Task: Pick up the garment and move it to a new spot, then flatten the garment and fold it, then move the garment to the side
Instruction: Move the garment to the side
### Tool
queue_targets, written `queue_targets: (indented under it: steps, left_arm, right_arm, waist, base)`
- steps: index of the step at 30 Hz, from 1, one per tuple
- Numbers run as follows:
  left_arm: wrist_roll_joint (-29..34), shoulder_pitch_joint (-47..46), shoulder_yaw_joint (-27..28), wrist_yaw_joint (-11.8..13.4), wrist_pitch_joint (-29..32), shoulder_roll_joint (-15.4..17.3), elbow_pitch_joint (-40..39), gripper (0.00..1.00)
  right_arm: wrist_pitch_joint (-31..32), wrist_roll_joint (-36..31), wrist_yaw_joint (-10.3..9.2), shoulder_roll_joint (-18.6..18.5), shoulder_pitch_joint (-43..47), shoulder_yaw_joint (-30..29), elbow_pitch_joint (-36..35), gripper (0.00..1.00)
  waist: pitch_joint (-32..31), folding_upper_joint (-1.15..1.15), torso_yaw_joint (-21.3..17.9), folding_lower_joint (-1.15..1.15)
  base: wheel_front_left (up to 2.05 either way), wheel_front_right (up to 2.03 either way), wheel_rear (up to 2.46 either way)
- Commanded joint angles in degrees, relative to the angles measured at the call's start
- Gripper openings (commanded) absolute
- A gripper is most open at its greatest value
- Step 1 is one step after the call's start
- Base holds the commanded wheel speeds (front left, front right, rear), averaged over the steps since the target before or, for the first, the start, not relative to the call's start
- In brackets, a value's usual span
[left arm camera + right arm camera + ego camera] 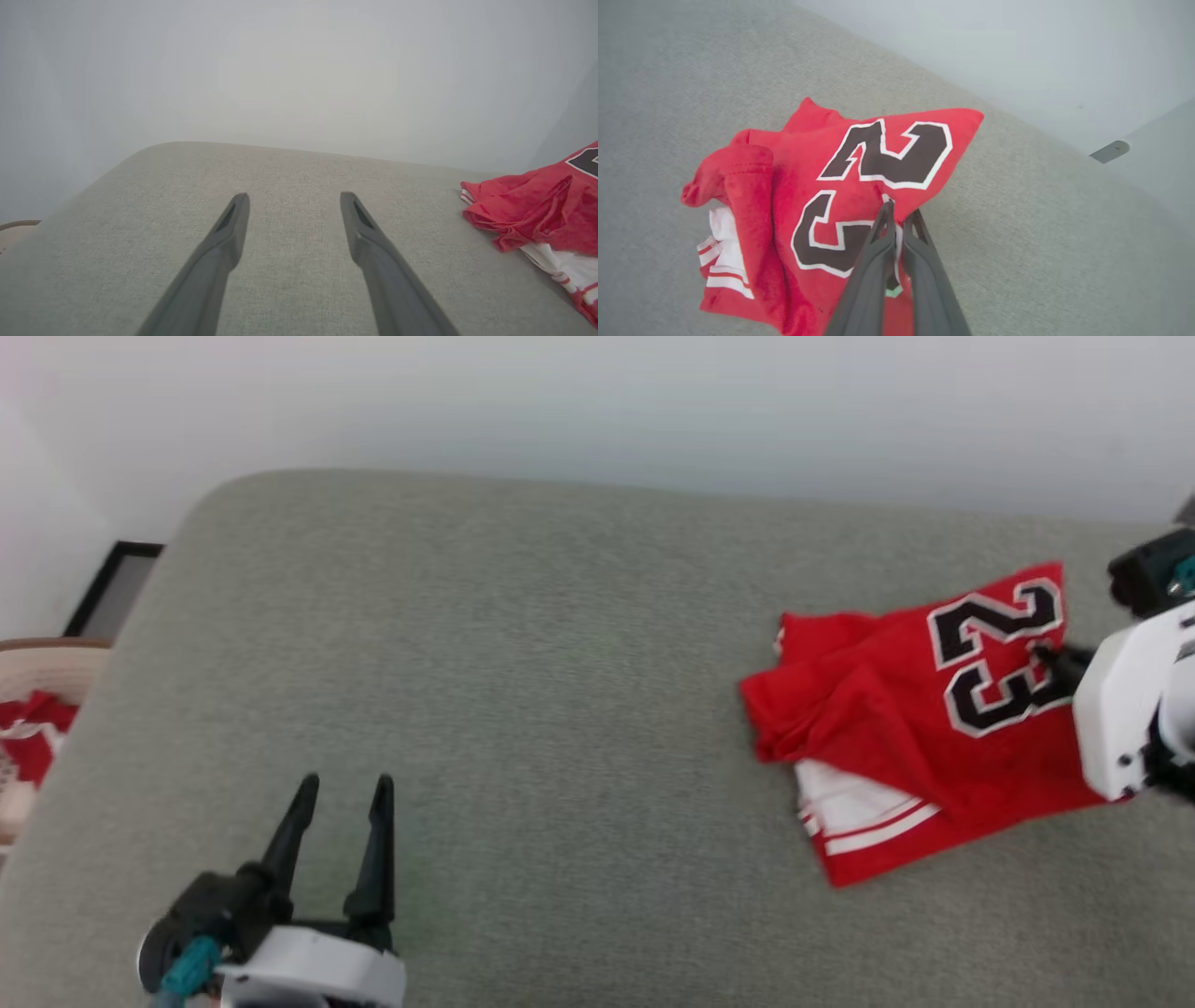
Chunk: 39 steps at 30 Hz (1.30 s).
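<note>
Right claw pinches crumpled garment on woven cushion — left claw gapes, empty.

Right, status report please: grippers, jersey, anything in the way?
Left gripper: jaws open, empty. Right gripper: jaws shut on jersey at the number. Jersey rumpled on grey cushion. Basket far left, well apart.

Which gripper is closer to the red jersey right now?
Right. The right gripper is shut on the jersey at its number; the left gripper hangs open, far off to the jersey's left.
</note>
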Motion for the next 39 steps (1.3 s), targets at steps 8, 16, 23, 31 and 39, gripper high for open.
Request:
queue_targets:
  steps: [8,16,23,31,39]
  left_arm:
    - [0.9,-6.5,-1.8,-0.1,-0.2,1.0,-1.0,1.00]
    - [1.6,-12.7,-4.4,-0.1,-0.1,3.6,-1.2,1.00]
    - [1.9,-17.6,-6.2,-0.1,-0.1,6.6,-1.2,1.00]
    - [1.9,-21.0,-7.6,-0.1,-0.1,9.3,-1.0,1.00]
    - [1.8,-23.7,-9.0,-0.1,-0.1,11.1,-1.1,1.00]
  right_arm:
    - [-3.9,-1.9,0.00,-5.8,-5.5,1.9,-3.0,0.00]
    - [-7.9,-1.4,-0.02,-8.2,-9.3,2.5,-2.6,0.00]
    - [-12.9,-1.0,-0.03,-9.6,-13.3,4.2,0.1,0.00]
    - [-19.3,-1.5,-0.03,-12.1,-18.1,7.8,4.7,0.00]
    - [-27.1,-3.2,-0.03,-15.8,-23.9,13.1,12.2,0.00]
  waist:
    - [6.0,0.00,-7.0,0.00]
    - [11.2,0.00,-13.2,0.00]
    - [15.2,0.00,-18.9,0.00]
    - [18.5,0.00,-22.9,0.00]
    - [21.9,0.00,-25.3,0.00]
  base:
    - [0.00,0.00,0.00]
    - [0.00,0.00,0.00]
    - [0.00,0.00,0.00]
    - [0.00,0.00,0.00]
    - [0.00,0.00,0.00]
